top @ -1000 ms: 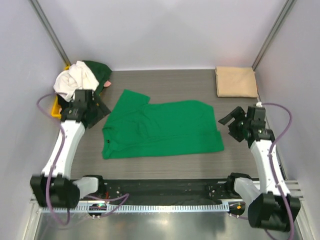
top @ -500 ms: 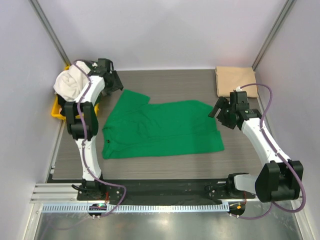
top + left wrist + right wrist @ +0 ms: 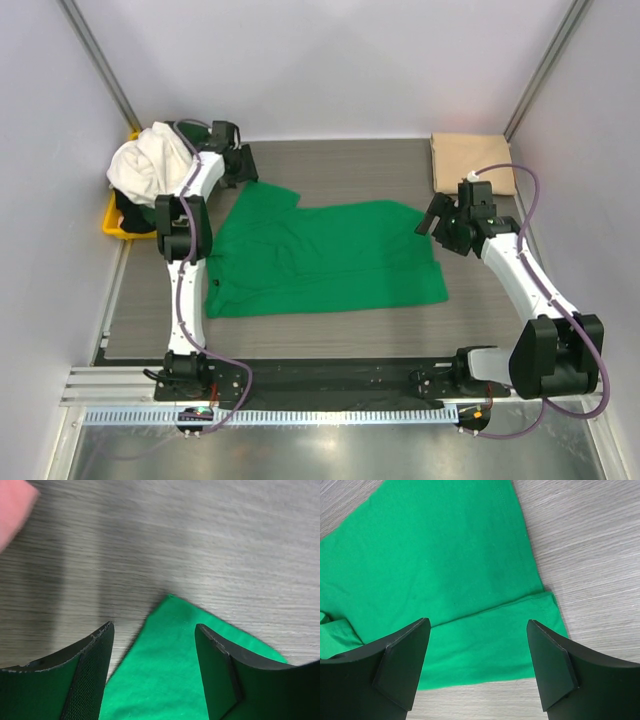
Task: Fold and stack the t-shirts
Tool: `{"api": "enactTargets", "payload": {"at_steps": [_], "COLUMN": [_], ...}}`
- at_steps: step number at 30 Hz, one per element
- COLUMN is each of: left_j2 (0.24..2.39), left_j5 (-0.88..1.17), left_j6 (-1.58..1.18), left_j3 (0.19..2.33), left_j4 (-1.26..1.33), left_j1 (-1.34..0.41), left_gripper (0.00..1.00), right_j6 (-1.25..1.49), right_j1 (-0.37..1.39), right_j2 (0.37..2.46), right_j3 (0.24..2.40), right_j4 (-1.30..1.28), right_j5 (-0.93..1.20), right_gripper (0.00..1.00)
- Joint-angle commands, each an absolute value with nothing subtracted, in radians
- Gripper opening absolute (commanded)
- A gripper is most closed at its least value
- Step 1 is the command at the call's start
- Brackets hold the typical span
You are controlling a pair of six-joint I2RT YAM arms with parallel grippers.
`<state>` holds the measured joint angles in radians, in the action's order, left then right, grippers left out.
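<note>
Bright green t-shirt (image 3: 320, 260) lies flat in the middle of the worktop (image 3: 350, 170). Right gripper (image 3: 477, 625) is spread over its right hem. Left gripper (image 3: 154, 627) is spread astride the far-left sleeve tip, nothing pinched. Drop both onto the cloth, pinch the edges, lift evenly. Folded tan t-shirt (image 3: 472, 165) sits in the far-right corner.

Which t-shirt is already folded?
The tan beige t-shirt in the far right corner, a neat rectangle; the bright green t-shirt lies spread out and the white t-shirt is bunched.

Lab robot cell: enclosed by plain white walls (image 3: 330, 60), metal posts (image 3: 98, 65); arms (image 3: 520, 270) bolted to tabletop (image 3: 350, 165) rail (image 3: 330, 415).
</note>
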<state>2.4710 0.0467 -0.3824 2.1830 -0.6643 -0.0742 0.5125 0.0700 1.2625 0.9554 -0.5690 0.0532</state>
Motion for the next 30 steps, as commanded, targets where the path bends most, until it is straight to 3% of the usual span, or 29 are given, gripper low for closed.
{"api": "enactTargets", "payload": {"at_steps": [1,5,7,10,11,14,19,30], "left_j2": [2.479,2.494,2.506,2.531,2.536,2.539,2.516,2.490], "left_j5": [0.063,0.069,0.069,0.075,0.083,0.120,0.219,0.252], "left_j6": [-0.327,-0.324,-0.325,-0.325,-0.327,-0.344,-0.336,-0.351], "left_j3": [2.161,2.181,2.200,2.243,2.249,2.247,2.189,2.143], "left_j4": [-0.621,-0.632,-0.641,-0.670,-0.679,-0.675,-0.618,-0.580], "left_j1": [-0.107,-0.120,-0.118,-0.118,-0.117,-0.101,-0.077,-0.061], "left_gripper": [0.66,0.59,0.49,0.30,0.15,0.00,0.00,0.00], "right_j6": [0.485,0.477,0.476,0.469,0.466,0.463,0.462,0.440], "right_j1": [0.072,0.072,0.071,0.077,0.080,0.081,0.083,0.103], "right_j2": [1.273,1.385,1.460,1.578,1.616,1.741,1.908,2.126], "right_j3": [0.989,1.054,1.107,1.196,1.221,1.317,1.477,1.606], "right_j4": [-0.519,-0.511,-0.511,-0.509,-0.512,-0.529,-0.532,-0.548], "right_j5": [0.032,0.026,0.017,0.005,0.005,-0.058,-0.123,-0.149], "right_gripper": [0.84,0.84,0.84,0.81,0.78,0.69,0.60,0.60]}}
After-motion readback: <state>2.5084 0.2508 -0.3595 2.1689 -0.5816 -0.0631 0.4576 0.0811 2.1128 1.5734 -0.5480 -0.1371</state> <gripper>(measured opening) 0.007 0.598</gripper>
